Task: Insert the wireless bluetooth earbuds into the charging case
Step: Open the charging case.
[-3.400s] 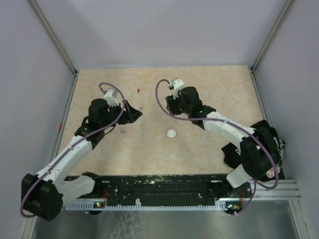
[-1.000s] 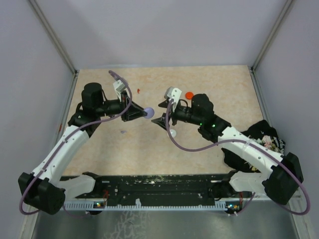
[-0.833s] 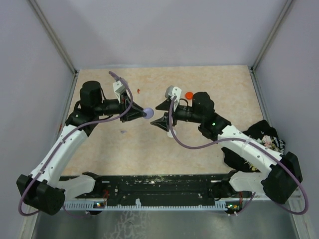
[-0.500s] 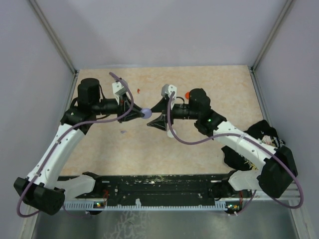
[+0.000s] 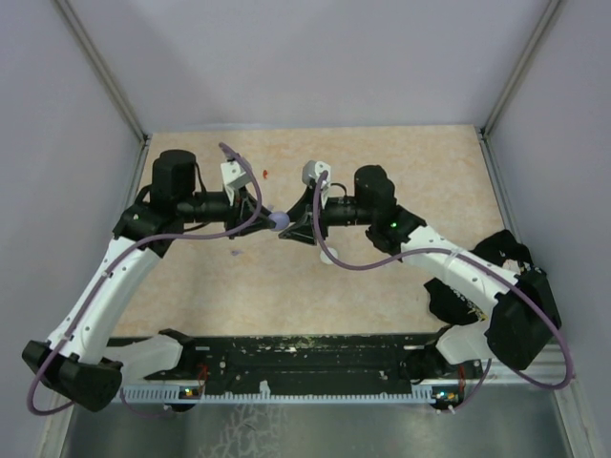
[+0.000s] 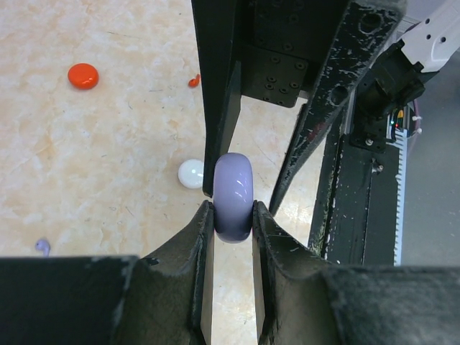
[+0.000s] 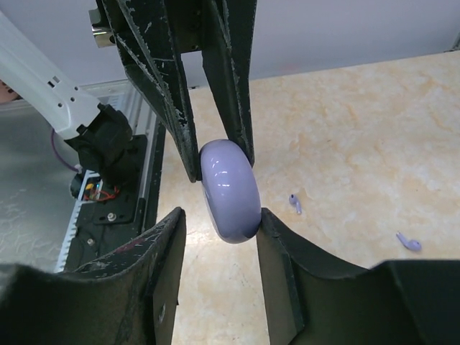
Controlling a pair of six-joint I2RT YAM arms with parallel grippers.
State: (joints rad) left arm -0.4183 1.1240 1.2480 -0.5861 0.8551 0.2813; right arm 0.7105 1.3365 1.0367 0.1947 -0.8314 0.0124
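Since a few seconds back, the left arm (image 5: pixel 105 286) and right arm (image 5: pixel 449 267) have swung in over the worktop (image 5: pixel 401 172) and met nose to nose in mid-air. Our left claw (image 6: pixel 231 215) is pinching the lavender disc (image 7: pixel 230 188) on edge, and we reckon that's the charging case. Our right claw (image 7: pixel 221 215) is spread wide with a finger either side of the disc, not gripping it as far as we can tell. So we'd call this the handover or pry-open step, with the case not open yet. Next move, we think: the right claw squeezes the free half squarely without knocking it loose. The lavender earbuds (image 7: pixel 295 203) lie down on the worktop, well apart from the disc, waiting to be picked up.
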